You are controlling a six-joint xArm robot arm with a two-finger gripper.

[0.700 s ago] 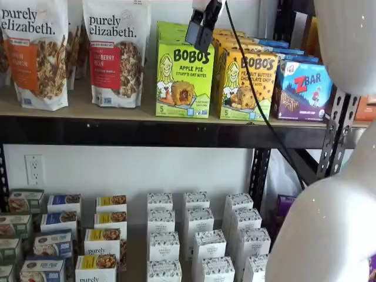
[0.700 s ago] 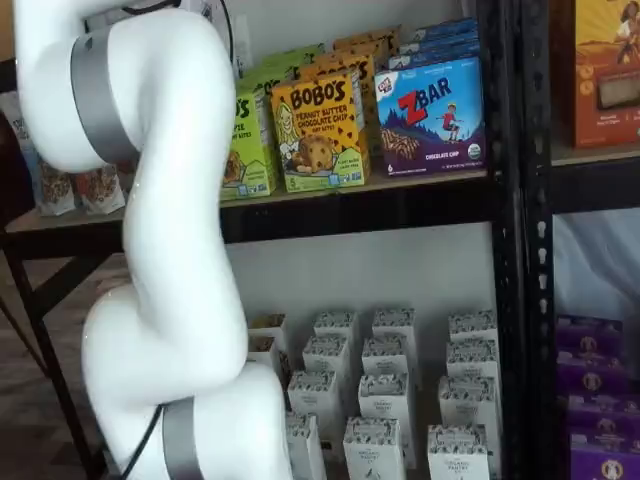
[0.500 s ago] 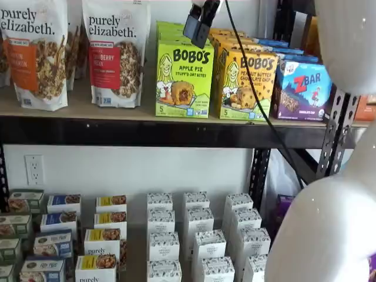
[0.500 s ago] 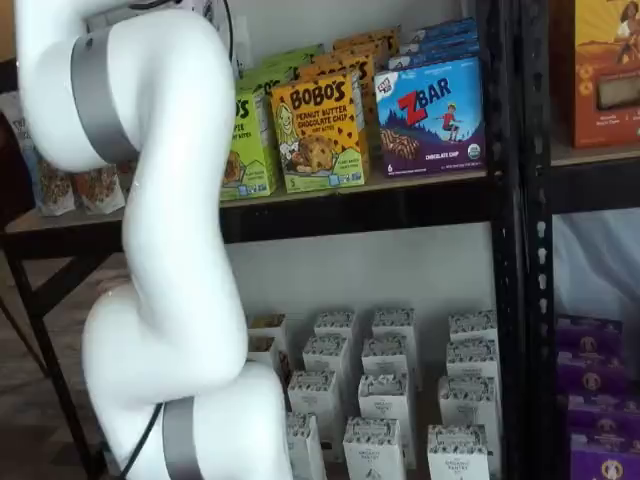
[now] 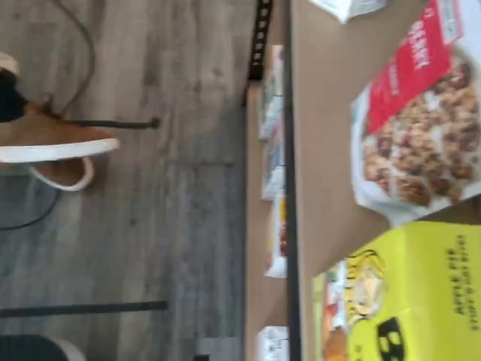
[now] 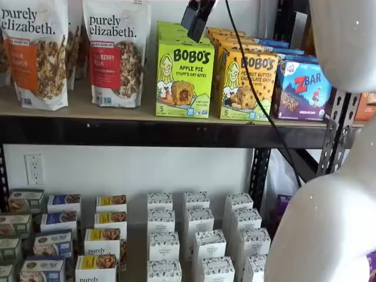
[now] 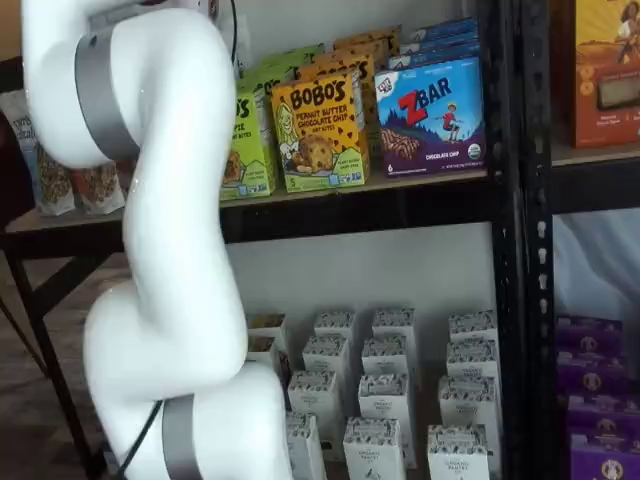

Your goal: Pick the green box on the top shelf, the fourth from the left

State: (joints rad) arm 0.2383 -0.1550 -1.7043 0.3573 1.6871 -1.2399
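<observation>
The green box [image 6: 184,78], a lime-green Bobo's Apple Pie carton, stands upright on the top shelf [image 6: 147,130]. It also shows in a shelf view [image 7: 248,150], partly hidden by the white arm, and in the wrist view [image 5: 406,293]. My gripper [image 6: 197,17] hangs from the view's top edge just above the box's top front edge. Only its black fingers show, side-on, with no plain gap and nothing in them.
A yellow-orange Bobo's box [image 6: 245,84] and a blue ZBar box [image 6: 302,90] stand right of the green box. A Purely Elizabeth granola bag [image 6: 114,53] stands to its left. White cartons [image 6: 200,235] fill the lower shelf. The white arm [image 7: 150,250] blocks part of a shelf view.
My gripper has risen from in front of the green box's upper edge toward the view's top edge. The boxes have not moved.
</observation>
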